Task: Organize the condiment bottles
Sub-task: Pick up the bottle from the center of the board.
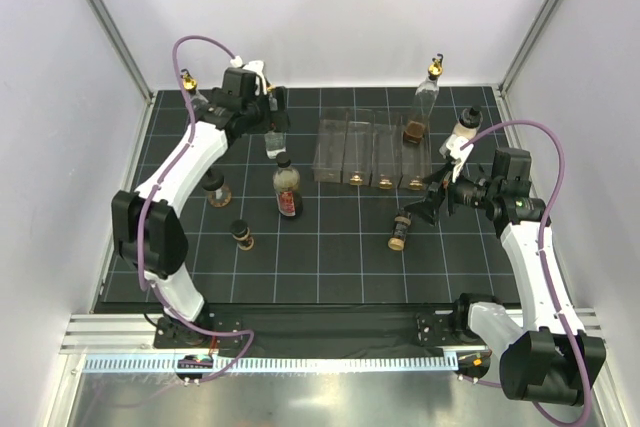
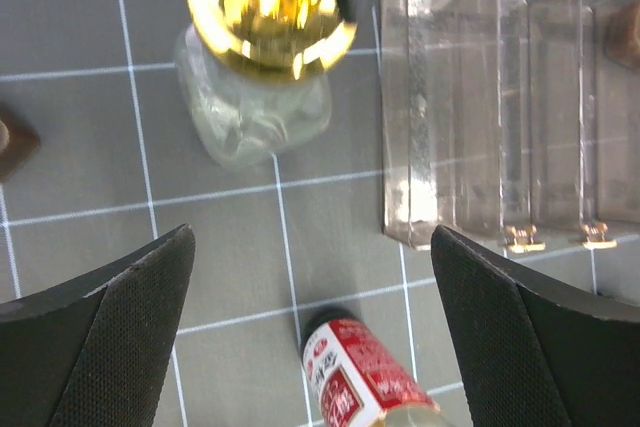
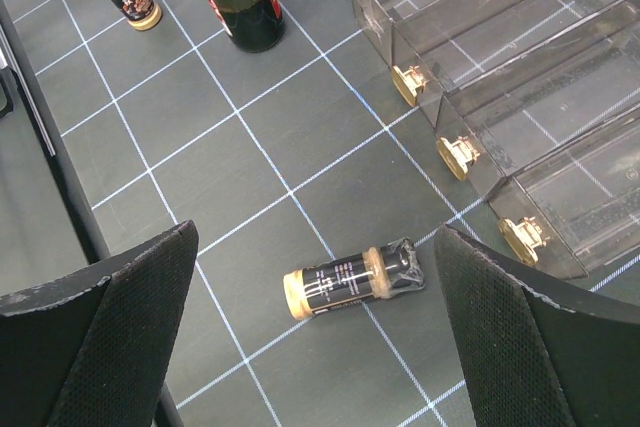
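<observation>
Top external and wrist views agree. Left gripper [image 2: 312, 237] is wide open and holding nothing, hovering over a clear bottle [image 2: 255, 112] with a gold spout, toward the far edge, left of centre. Red-label bottle [image 2: 352, 379] stands just nearer. Rack [image 2: 480, 97] is just right of both. Right gripper [image 3: 315, 232] is open and empty above a small brown bottle [image 3: 350, 282] lying on its side, right of centre.
</observation>
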Available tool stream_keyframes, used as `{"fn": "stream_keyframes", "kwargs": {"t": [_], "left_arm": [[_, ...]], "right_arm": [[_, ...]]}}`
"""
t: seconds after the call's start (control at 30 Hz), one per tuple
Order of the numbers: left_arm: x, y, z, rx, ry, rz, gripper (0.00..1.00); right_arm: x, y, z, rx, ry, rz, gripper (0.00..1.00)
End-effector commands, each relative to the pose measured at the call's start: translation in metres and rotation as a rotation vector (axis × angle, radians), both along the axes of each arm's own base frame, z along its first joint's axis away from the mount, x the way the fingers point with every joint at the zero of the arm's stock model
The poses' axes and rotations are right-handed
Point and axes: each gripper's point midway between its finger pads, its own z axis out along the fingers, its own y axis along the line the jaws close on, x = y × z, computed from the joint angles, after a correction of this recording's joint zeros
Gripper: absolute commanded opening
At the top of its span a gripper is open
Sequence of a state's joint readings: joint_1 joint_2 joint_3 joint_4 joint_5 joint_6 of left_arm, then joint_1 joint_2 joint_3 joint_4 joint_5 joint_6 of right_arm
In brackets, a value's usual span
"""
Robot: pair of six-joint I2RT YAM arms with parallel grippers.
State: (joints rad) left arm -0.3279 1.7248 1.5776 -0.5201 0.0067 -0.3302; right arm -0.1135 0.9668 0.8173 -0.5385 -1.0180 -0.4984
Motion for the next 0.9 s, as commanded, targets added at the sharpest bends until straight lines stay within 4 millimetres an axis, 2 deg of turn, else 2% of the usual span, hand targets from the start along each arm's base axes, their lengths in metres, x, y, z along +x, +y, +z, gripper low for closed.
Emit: {"fn": "stream_keyframes", "kwargs": {"t": [0.0,0.1,0.13,0.17,0.27,0.57,0.87], "left_arm": [[0.026,0.005,0.034,0.033,-0.124,0.045,0.96],[0.036,0.010,0.041,0.058,-0.152,0.073,0.95],[0.041,0.012,0.050,0.064,-0.176,0.087,0.95],[0.044,0.012,0.047,0.073,-0.175,0.088,0.93],[0.055,0.010,0.057,0.079,-0.205,0.089,0.89],[0.073,0.007,0.053,0.104,-0.213,0.086,0.72],[0.091,0.004,0.057,0.121,-0.241,0.082,0.61]], "right_arm": [[0.002,0.001,0.007,0.003,-0.042,0.023,1.00],[0.002,0.001,0.006,0.001,-0.039,0.024,1.00],[0.002,0.001,0.006,0.001,-0.037,0.025,1.00],[0.003,0.001,0.005,-0.001,-0.036,0.023,1.00],[0.003,0.000,0.004,-0.004,-0.036,0.023,1.00],[0.004,0.000,0.003,-0.008,-0.028,0.023,1.00],[0.004,-0.001,0.003,-0.014,-0.030,0.022,1.00]]}}
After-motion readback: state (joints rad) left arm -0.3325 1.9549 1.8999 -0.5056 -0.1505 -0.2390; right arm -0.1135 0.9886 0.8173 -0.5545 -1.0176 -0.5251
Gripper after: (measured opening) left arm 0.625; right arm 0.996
